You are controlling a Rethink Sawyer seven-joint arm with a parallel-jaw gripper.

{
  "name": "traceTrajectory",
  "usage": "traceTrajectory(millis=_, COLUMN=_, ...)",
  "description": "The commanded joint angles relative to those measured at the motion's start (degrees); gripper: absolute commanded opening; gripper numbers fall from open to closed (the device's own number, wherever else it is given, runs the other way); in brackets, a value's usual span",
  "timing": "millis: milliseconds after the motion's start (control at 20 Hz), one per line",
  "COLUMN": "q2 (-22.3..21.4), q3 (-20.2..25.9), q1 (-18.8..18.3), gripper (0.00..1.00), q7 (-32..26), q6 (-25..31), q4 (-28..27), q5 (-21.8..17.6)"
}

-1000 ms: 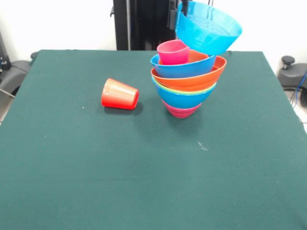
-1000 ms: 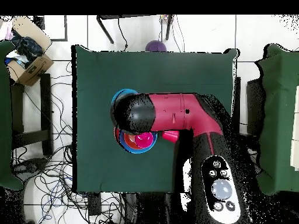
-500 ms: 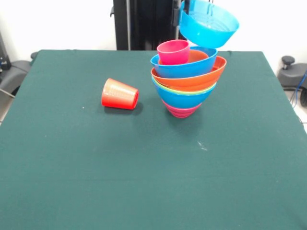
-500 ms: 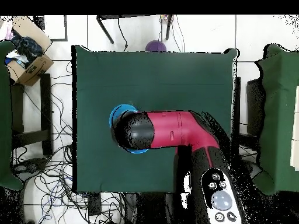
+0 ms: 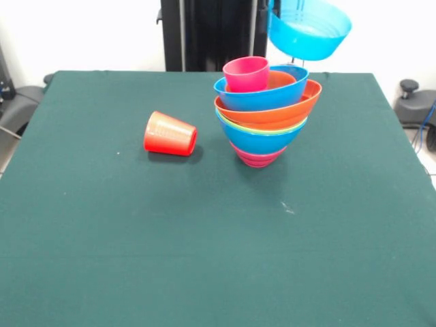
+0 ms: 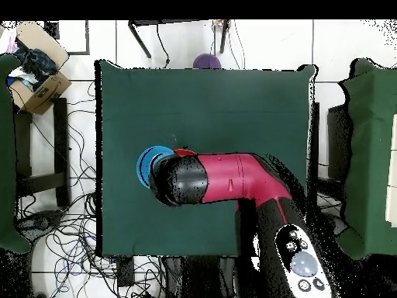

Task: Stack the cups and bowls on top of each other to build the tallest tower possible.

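the gripper itself is barely in view: in the front view only a thin bit of it shows at the top edge beside the light blue bowl (image 5: 309,28), and overhead the arm (image 6: 225,178) covers it, but it grips the bowl. the bowl hangs in the air, tilted, above and to the right of the tower (image 5: 266,112), apart from it; overhead only its edge (image 6: 147,164) peeks out past the arm. the tower stands on the tabletop (image 5: 204,238), leaning, pink cup (image 5: 246,73) on top, and the arm hides it overhead. the red cup (image 5: 170,134) lies on its side left of the tower.
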Motion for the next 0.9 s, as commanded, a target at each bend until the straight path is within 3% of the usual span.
traceTrajectory(millis=50, q2=0.65, q3=6.65, q1=-0.81, gripper=0.0, q7=-11.16, q6=4.03, q4=2.82, q5=-0.13)
traceTrajectory(millis=300, q2=1.0, q3=6.92, q1=-1.22, gripper=0.0, q7=-10.12, q6=0.74, q4=3.3, q5=-2.92)
traceTrajectory(millis=900, q2=1.46, q3=10.53, q1=-5.14, gripper=0.0, q7=-13.7, q6=0.54, q4=5.46, q5=-5.57)
